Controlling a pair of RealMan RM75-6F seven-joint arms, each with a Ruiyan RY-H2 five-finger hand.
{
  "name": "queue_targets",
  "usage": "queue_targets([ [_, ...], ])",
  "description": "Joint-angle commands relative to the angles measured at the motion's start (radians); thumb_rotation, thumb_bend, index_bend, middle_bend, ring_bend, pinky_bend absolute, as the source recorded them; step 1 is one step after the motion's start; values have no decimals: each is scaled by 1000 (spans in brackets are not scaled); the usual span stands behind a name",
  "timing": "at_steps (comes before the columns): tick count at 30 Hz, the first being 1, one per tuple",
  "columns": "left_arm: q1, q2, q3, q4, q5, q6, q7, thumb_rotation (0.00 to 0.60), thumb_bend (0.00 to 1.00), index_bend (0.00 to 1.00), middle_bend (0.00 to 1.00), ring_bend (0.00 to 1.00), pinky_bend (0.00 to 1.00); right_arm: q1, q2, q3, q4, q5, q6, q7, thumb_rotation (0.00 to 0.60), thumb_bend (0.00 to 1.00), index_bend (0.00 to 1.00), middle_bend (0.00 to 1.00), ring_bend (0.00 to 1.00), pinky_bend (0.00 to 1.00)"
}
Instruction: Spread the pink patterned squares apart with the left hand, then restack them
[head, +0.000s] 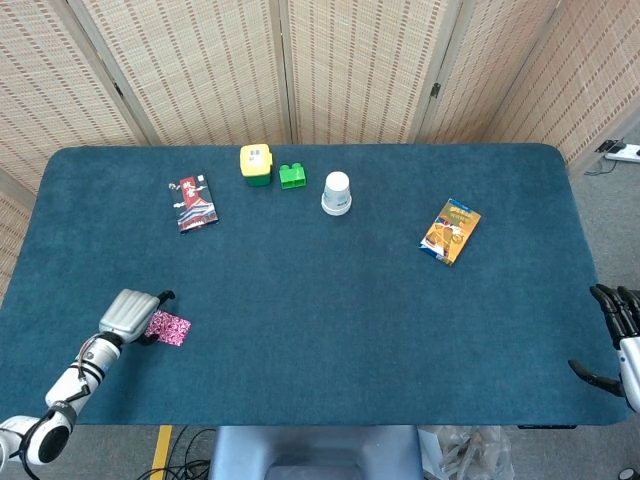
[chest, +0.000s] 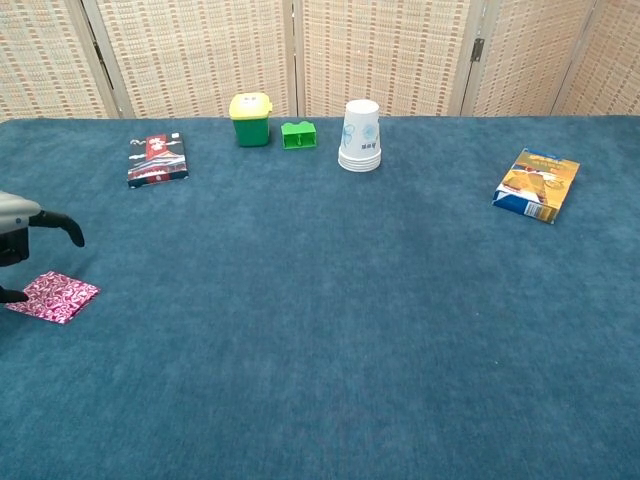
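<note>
Left robot hand beside the pink patterned squares at the desk's near-left corner

The pink patterned squares lie flat on the blue desk, just right of the left robot hand, whose fingers are spread apart, one lifted above the stack; whether a lower fingertip touches it cannot be told. The right robot hand hangs off the desk's right edge, fingers apart, holding nothing, well apart from the squares.
</note>
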Motion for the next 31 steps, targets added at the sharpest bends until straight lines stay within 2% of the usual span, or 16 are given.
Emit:
queue_targets([
  [1, 27, 19, -34, -22, -7, 71, -51, 600, 250, 234, 957, 841, 1000, 2, 1, -1, -2, 1, -5, 1, 600, 91, 0, 131, 3, 83],
  [5, 73, 32, -66, -38, -6, 184, -86, 600, 250, 250, 873, 755, 987, 9, 7, -6, -6, 2, -26, 2, 600, 91, 0, 139, 3, 83],
  [8, 115, 45, -80, -65, -9, 273, -88, 600, 250, 278, 760, 622, 933, 18, 10, -8, -9, -1, -44, 3, 600, 93, 0, 140, 3, 83],
  [16, 243, 61, -72, -129, 38, 502, -88, 600, 250, 299, 505, 385, 528, 46, 9, -17, -6, -12, -92, 16, 600, 198, 0, 139, 3, 83],
  [22, 316, 67, -45, -172, 93, 607, -82, 600, 250, 291, 428, 333, 385, 49, -8, -24, 5, -6, -107, 29, 600, 207, 0, 140, 3, 83],
  [31, 414, 75, -12, -244, 159, 740, -15, 600, 250, 289, 421, 331, 367, 44, -23, -19, 17, -1, -85, 25, 600, 207, 0, 139, 4, 83],
])
